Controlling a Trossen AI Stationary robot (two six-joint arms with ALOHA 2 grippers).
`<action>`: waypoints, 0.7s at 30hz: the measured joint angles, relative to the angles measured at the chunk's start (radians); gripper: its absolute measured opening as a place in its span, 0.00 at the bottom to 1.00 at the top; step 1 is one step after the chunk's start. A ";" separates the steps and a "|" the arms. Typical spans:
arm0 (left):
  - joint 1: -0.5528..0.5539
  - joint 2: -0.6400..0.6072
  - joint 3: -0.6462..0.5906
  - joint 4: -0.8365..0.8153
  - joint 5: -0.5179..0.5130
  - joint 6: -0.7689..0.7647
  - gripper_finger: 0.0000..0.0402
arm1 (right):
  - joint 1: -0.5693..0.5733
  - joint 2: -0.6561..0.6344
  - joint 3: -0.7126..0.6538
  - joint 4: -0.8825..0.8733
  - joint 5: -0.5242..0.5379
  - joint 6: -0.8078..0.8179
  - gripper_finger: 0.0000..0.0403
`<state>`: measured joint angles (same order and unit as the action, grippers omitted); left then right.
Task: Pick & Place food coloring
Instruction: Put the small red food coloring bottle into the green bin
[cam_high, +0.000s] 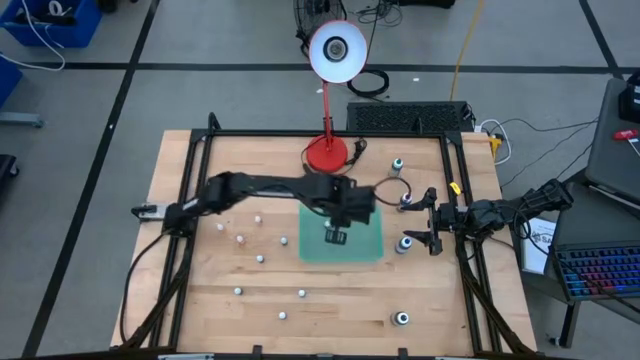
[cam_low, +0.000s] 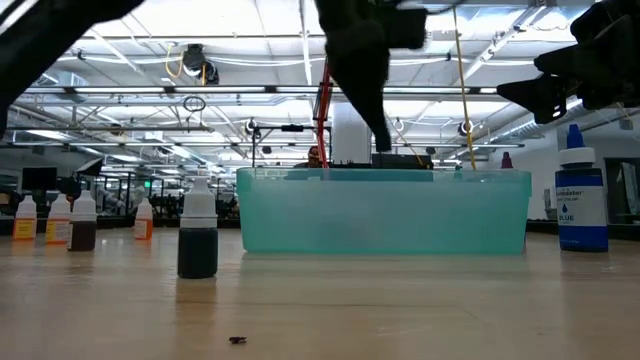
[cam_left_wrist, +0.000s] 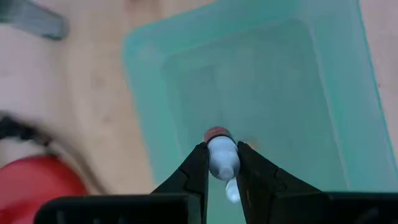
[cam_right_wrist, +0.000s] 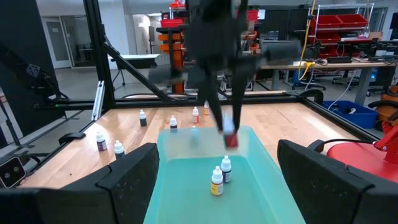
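Left gripper is over the teal bin, clamped tight on a small food coloring bottle with a white cap and a red body, bottle pinched between both fingers and hanging above the bin's inside, not touching the floor. Right wrist view shows the same bottle held above the bin's far half, with two more bottles standing upright side by side on the bin floor below and nearer than the left gripper. Right gripper is just outside the bin's right wall, jaws spread fully, nothing in them. One dark-capped bottle sits right by its lower finger, another by its upper one. Remaining small white-capped bottles are scattered on the wooden table well off to the left of the left gripper, below its arm. Red desk lamp stands behind the bin, beyond the left gripper.
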<state>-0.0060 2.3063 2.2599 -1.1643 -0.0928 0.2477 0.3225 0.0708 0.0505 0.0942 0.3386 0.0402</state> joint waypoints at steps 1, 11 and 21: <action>0.000 0.022 0.006 0.000 0.005 0.003 0.14 | 0.000 0.000 0.000 0.000 0.000 0.000 0.78; 0.001 0.120 0.009 0.010 0.022 -0.006 0.14 | 0.000 0.000 0.000 0.000 0.000 0.000 0.78; 0.009 0.133 -0.037 0.070 0.086 -0.013 0.14 | 0.000 0.000 0.000 0.000 0.000 0.000 0.78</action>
<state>0.0028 2.4397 2.2227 -1.0944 -0.0065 0.2347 0.3222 0.0708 0.0505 0.0940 0.3386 0.0402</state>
